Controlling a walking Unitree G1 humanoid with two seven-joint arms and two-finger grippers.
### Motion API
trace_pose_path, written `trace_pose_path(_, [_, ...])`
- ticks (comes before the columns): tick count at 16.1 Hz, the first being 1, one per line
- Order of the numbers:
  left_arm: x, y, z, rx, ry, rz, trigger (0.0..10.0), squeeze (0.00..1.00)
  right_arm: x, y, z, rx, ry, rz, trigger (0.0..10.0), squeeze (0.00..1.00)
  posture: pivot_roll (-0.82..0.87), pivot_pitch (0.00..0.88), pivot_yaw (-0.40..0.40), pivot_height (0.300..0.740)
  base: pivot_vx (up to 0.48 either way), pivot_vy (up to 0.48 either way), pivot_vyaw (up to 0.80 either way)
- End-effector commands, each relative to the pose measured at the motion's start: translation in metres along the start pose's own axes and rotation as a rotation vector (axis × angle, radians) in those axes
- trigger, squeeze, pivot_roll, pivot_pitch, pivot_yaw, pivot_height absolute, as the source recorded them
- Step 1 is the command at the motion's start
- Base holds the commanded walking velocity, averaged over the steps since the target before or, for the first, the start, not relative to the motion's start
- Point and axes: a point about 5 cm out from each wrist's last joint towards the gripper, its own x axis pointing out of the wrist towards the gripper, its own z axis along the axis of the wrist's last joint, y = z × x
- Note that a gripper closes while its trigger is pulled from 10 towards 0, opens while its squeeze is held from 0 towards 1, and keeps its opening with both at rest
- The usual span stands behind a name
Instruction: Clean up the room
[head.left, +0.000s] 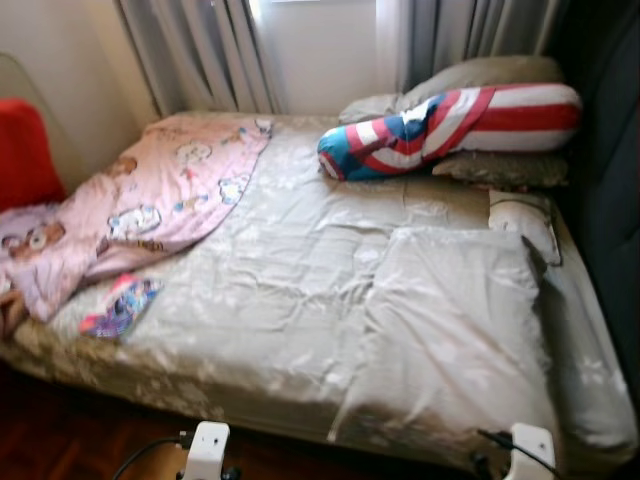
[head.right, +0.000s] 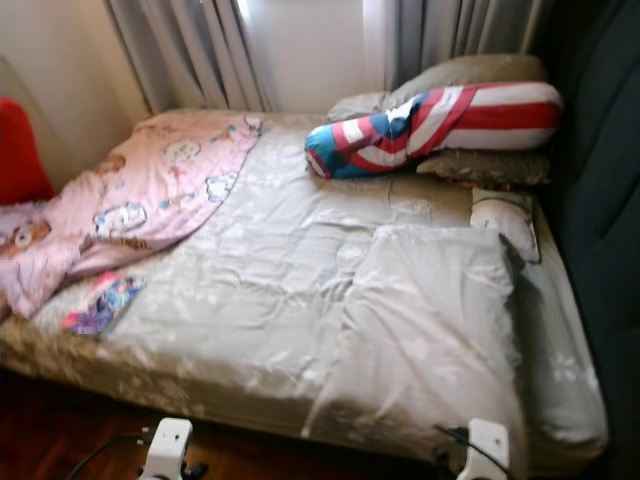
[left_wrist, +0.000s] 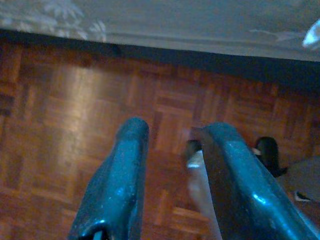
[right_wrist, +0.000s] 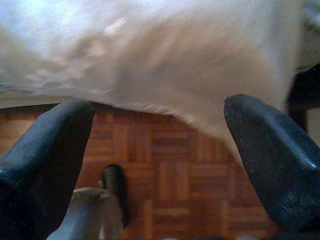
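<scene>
From the head, the bed fills the scene; a pink blanket lies rumpled over its far left, a grey pillow lies near right. Both look soft, light and limp, best pinched at a corner or hem.

The left gripper, fingers released, hangs over the wooden floor.

The right gripper, spread wide and empty, sits just under the pillow's near edge.

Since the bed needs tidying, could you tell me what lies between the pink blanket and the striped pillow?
Only bare, wrinkled grey bedsheet separates the pink blanket from the striped pillow, as both eye views show.
</scene>
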Motion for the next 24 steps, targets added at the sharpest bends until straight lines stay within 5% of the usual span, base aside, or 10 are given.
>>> trace_pose_path(1, [-0.0025,0.0074,-0.0073,0.002,0.019,0.019,10.0,0.0,0.0006,0.0111,-0.004,0.005,0.021,0.028,10.0,0.0,-0.08,0.0,0.046,0.74,0.0,0.0,-0.79])
trace_pose_path(7, [-0.0029,0.0081,-0.0084,0.011,0.022,0.014,10.0,0.0,0.0004,0.0119,-0.0053,0.0,0.025,0.032,10.0,0.0,-0.09,0.0,0.05,0.74,0.0,0.0,-0.78])
trace_pose_path(24, [-0.0043,0.0049,-0.0107,-0.053,-0.035,0.047,10.0,0.0,-0.0014,0.0055,-0.0069,-0.006,0.003,0.031,10.0,0.0,-0.11,0.0,0.015,0.74,0.0,0.0,0.0])
